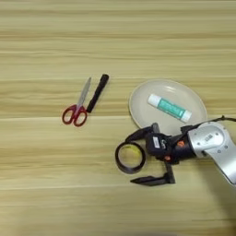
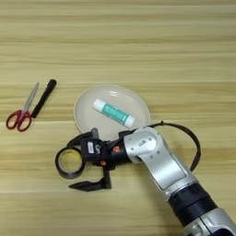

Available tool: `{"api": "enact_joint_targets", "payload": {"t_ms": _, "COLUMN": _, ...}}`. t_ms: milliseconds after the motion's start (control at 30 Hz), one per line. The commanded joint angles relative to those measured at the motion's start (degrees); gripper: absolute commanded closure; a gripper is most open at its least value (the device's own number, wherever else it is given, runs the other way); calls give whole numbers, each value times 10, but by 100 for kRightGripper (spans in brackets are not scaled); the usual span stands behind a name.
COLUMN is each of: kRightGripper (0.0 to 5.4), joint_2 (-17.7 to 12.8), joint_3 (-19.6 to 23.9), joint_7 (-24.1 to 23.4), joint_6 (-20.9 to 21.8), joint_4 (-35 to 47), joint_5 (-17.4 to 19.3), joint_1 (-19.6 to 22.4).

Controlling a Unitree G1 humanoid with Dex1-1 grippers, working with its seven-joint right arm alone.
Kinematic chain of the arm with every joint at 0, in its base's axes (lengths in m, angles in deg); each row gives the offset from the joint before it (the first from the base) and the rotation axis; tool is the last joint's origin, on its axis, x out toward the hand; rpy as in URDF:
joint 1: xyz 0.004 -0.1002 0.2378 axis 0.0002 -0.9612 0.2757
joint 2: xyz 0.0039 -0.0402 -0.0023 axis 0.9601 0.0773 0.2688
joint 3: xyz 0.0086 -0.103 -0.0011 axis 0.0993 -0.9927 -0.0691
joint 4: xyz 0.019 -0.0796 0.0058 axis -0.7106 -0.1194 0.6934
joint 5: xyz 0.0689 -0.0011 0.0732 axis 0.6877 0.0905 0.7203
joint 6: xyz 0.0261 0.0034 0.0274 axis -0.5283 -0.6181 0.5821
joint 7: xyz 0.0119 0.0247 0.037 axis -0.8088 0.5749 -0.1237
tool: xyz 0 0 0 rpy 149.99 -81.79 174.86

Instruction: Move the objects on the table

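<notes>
A black tape ring [image 1: 130,157] lies flat on the wooden table [image 1: 55,184], just left of the plate's near rim. My right gripper [image 1: 130,160] is open and reaches in from the right, its two black fingers straddling the ring. The upper finger [image 1: 138,134] is at the ring's far edge; the lower finger [image 1: 150,180] stands clear of its near edge. A white glue stick with a teal label [image 1: 169,108] lies diagonally on the off-white plate [image 1: 138,99]. A slim black marker [image 1: 97,93] lies on the table further left.
Red-handled scissors [image 1: 76,110] lie beside the marker, blades pointing away from me. My silver forearm [image 2: 159,161] runs in from the bottom right, with a black cable [image 2: 191,143] looping beside it. Bare wood surrounds these things.
</notes>
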Motion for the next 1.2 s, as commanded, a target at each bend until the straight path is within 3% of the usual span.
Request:
{"api": "enact_joint_targets", "payload": {"t_ms": 33, "kRightGripper": 87, "joint_2": -3, "joint_3": 8, "joint_7": -13, "joint_6": 8, "joint_4": 17, "joint_5": 1, "joint_1": 37}}
{"api": "enact_joint_targets", "payload": {"t_ms": 167, "kRightGripper": 130, "joint_2": -4, "joint_3": 7, "joint_7": -15, "joint_6": 10, "joint_4": 16, "joint_5": 2, "joint_1": 38}}
{"api": "enact_joint_targets", "payload": {"t_ms": 533, "kRightGripper": 136, "joint_2": -2, "joint_3": 19, "joint_7": -23, "joint_6": 13, "joint_4": 16, "joint_5": 8, "joint_1": 46}}
{"api": "enact_joint_targets", "payload": {"t_ms": 833, "kRightGripper": 136, "joint_2": -5, "joint_3": 91, "joint_7": -32, "joint_6": 3, "joint_4": 69, "joint_5": 66, "joint_1": 71}}
{"api": "enact_joint_targets", "payload": {"t_ms": 1200, "kRightGripper": 136, "joint_2": -32, "joint_3": 162, "joint_7": -50, "joint_6": 15, "joint_4": -7, "joint_5": 68, "joint_1": 104}}
